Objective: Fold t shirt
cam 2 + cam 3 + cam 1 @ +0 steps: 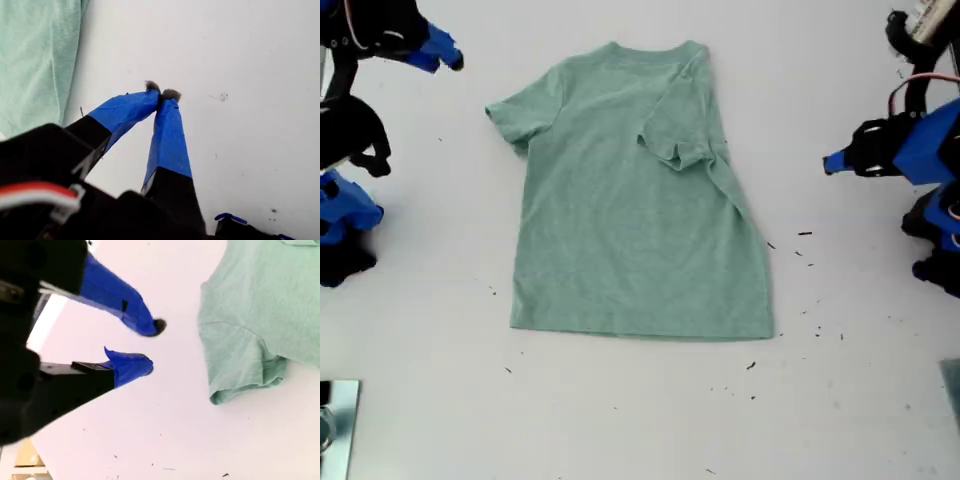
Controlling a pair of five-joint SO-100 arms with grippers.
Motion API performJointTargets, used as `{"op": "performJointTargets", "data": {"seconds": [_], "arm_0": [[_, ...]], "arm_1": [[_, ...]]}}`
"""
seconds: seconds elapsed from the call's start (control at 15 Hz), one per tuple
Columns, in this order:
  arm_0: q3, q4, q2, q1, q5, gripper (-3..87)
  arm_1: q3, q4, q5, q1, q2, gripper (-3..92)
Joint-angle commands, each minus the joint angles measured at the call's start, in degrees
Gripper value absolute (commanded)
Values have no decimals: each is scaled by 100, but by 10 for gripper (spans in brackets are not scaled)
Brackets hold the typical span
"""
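Pale sage-green cloth t shirt [630, 210] lies flat mid-table, one sleeve folded inward.
My first gripper [162, 95], blue-taped tips pressed together, and my second gripper [150, 346], jaws parted and empty, both seemingly hover above white tabletop [620, 420] beside it.

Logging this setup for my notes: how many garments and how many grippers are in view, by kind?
Pale sage-green cloth t-shirt: 1
Blue-tipped grippers, my first gripper and my second gripper: 2
Total: 3
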Motion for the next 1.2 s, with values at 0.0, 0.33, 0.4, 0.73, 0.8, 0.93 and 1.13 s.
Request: {"op": "performJointTargets", "data": {"seconds": [0.0, 0.33, 0.4, 0.73, 0.8, 0.93, 1.13], "arm_0": [[-9, -53, -308, 53, 70, 252], [1811, -2109, -1433, -229, 132, 268], [2004, -2558, -1872, -316, 114, 269], [1898, -3806, -3489, -606, 149, 3], [2021, -3858, -3234, -457, -18, -2], [2232, -3472, -1125, 255, -659, -2], [2628, -3612, -167, 141, -545, -2]], "arm_1": [[-70, 35, 70, 35, 97, 19], [-79, 62, 35, 53, 202, 19], [-79, 62, 26, 44, 220, 19], [-70, 53, -26, 53, 246, 19], [-62, 44, -53, 70, 246, 19], [-97, 62, -53, 53, 264, 19], [-70, 62, -70, 62, 290, 19]]}}
